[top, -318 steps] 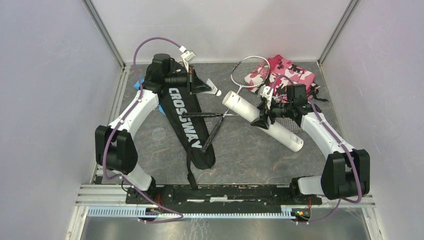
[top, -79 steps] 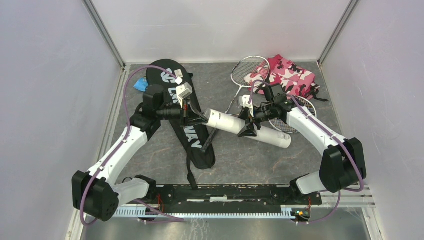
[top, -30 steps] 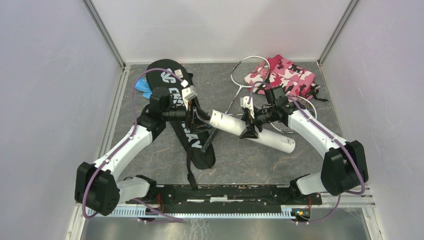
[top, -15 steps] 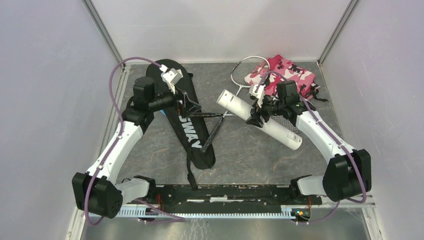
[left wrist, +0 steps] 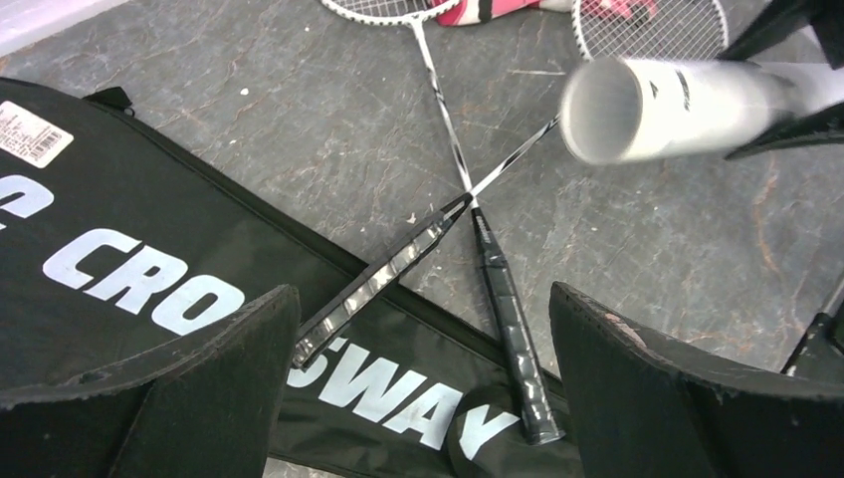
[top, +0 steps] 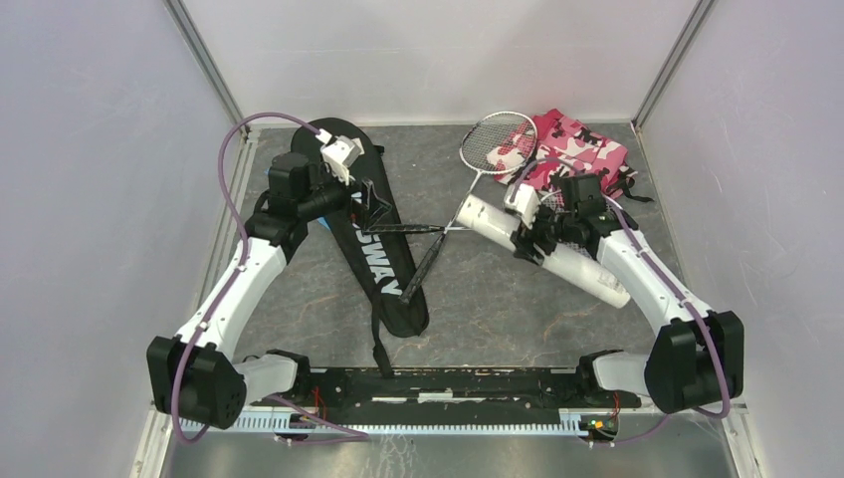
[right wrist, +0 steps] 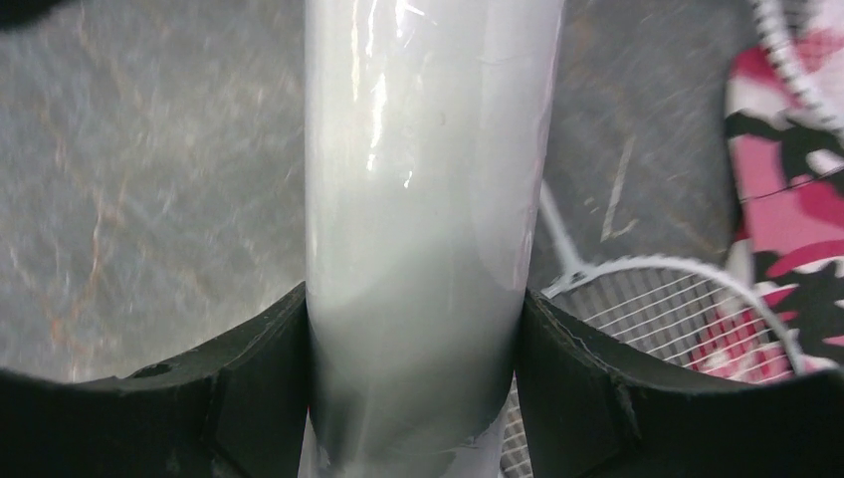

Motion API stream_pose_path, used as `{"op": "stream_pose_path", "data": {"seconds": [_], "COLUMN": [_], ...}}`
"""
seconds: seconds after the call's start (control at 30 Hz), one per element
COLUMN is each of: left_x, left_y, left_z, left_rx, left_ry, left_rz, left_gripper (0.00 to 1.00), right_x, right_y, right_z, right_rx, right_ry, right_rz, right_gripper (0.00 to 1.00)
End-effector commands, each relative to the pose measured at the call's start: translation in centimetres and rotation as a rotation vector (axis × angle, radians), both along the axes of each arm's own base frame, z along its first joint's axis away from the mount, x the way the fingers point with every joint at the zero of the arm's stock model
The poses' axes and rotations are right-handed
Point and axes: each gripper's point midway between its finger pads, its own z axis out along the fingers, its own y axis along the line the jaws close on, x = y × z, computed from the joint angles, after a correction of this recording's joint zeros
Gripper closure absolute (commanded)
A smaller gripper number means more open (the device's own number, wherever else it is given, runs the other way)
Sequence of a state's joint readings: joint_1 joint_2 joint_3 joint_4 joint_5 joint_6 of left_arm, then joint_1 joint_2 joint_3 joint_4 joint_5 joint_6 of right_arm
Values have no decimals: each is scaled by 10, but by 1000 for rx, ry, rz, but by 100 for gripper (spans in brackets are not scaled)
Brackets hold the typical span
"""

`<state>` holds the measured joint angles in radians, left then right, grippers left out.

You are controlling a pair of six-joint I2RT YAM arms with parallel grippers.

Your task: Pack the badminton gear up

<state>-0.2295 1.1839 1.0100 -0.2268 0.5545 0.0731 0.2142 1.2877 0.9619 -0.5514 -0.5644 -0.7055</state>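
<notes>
The right pincer is closed tight around the long white tube. The left pincer hangs wide open, empty, over the black racket bag and crossed rackets.

The left arm is reaching forward from its base at the near left corner, its elbow sitting low, its forearm running up and its wrist pointing toward the middle. The left gripper is holding its two black fingers spread wide apart. The right arm is stretching forward and inward from the near right, and the right gripper is pressing both fingers against the sides of the long white tube.
</notes>
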Motion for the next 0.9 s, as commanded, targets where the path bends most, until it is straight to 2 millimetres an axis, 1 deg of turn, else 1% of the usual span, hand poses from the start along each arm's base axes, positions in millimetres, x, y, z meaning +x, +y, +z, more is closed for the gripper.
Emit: {"op": "stream_pose_path", "data": {"seconds": [0.0, 0.1, 0.27, 0.37, 0.5, 0.57, 0.63, 0.7, 0.73, 0.87], "left_x": [17, 26, 43, 45, 42, 42, 42, 43, 44, 46], "left_y": [6, 9, 19, 22, 21, 22, 24, 28, 30, 36], "left_z": [-14, -27, -40, -43, -45, -46, -48, -50, -52, -55], "left_rx": [67, 90, 122, 131, 128, 130, 138, 149, 156, 182], "left_ry": [-50, -12, 31, 42, 46, 43, 47, 54, 59, 57], "left_rz": [14, 41, 131, 150, 144, 147, 160, 178, 190, 216], "left_gripper": [0, 0, 0, 0, 0, 0, 0, 0, 0, 0], "right_x": [-38, -56, -71, -82, -87, -86, -83, -79, -75, -60], "right_y": [-19, -29, -42, -45, -50, -51, -51, -49, -48, -38], "right_z": [-28, -50, -85, -103, -118, -121, -121, -117, -113, -90], "right_rx": [-148, -209, -268, -286, -312, -320, -322, -318, -312, -267], "right_ry": [25, 70, 129, 178, 207, 212, 212, 201, 191, 146], "right_rz": [144, 183, 188, 215, 221, 220, 213, 207, 203, 188], "right_gripper": [59, 59, 58, 57, 54, 47, 33, 14, 3, 2]}}
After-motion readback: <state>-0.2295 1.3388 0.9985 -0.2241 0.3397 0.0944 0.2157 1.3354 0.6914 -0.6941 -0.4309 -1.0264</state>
